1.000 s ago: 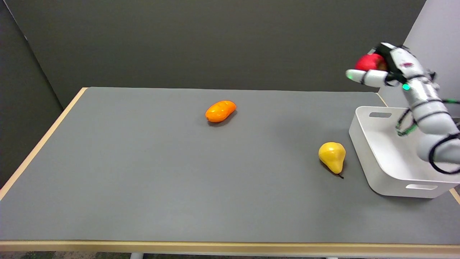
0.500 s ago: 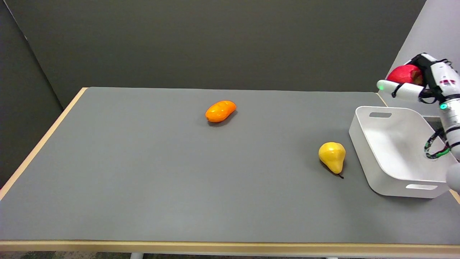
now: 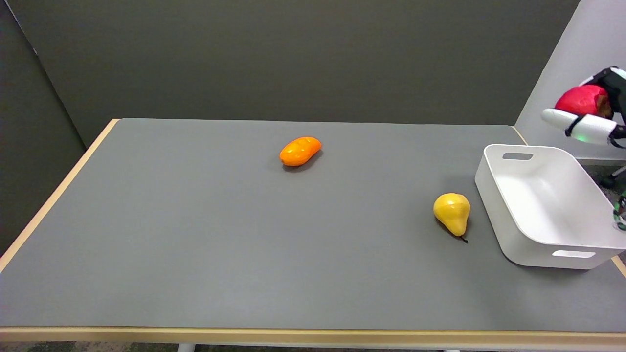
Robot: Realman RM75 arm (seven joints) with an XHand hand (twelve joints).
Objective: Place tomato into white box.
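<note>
One tomato (image 3: 581,100) held in fingers (image 3: 577,124), beyond white box (image 3: 494,195) rim

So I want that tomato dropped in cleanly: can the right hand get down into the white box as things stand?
Probably yes: the right hand, gripping the tomato, hangs above the white box's far right; the box looks open-topped and empty.

Your right hand (image 3: 594,110) is cut off by the picture's right edge; only some fingers (image 3: 577,126) show, the arm behind them out of frame. The tomato (image 3: 581,100) is partly covered by those fingers. The box (image 3: 499,195) shows its far right corner. The surface (image 3: 244,244) ends just above the bottom edge.
</note>
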